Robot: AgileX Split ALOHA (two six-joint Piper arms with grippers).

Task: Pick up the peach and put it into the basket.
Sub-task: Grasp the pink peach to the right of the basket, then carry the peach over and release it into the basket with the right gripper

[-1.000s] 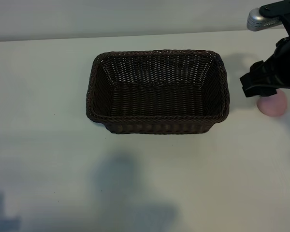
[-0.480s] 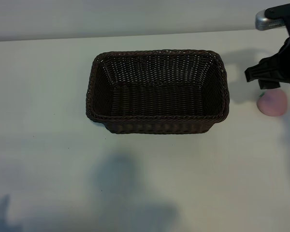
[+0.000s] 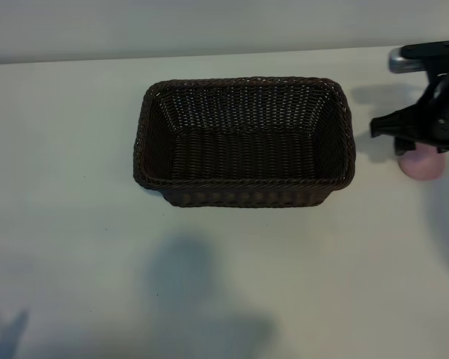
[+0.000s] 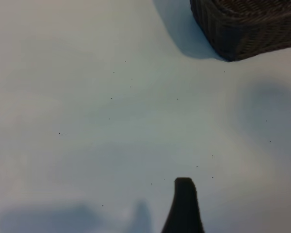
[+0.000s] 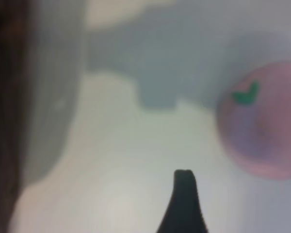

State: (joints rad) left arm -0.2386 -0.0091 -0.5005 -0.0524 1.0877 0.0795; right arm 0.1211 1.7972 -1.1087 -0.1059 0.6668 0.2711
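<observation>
The peach [image 3: 422,167], small and pale pink, lies on the white table to the right of the dark brown wicker basket [image 3: 243,196]. My right gripper [image 3: 413,140] hangs just over the peach and covers its top edge. It is open and holds nothing. In the right wrist view the peach [image 5: 264,128] with its green bit sits off to one side of my one visible fingertip [image 5: 184,180], apart from it. The left arm is outside the exterior view. In the left wrist view, one fingertip [image 4: 185,187] hovers over bare table with the basket corner [image 4: 242,34] farther off.
The basket's inside holds nothing. The table's far edge [image 3: 209,58] runs behind the basket. The basket's right wall [image 3: 349,142] stands a short gap from my right gripper. A dark shadow [image 3: 187,284] lies on the table in front of the basket.
My right gripper came down and sideways over the peach. The peach and basket have not moved.
</observation>
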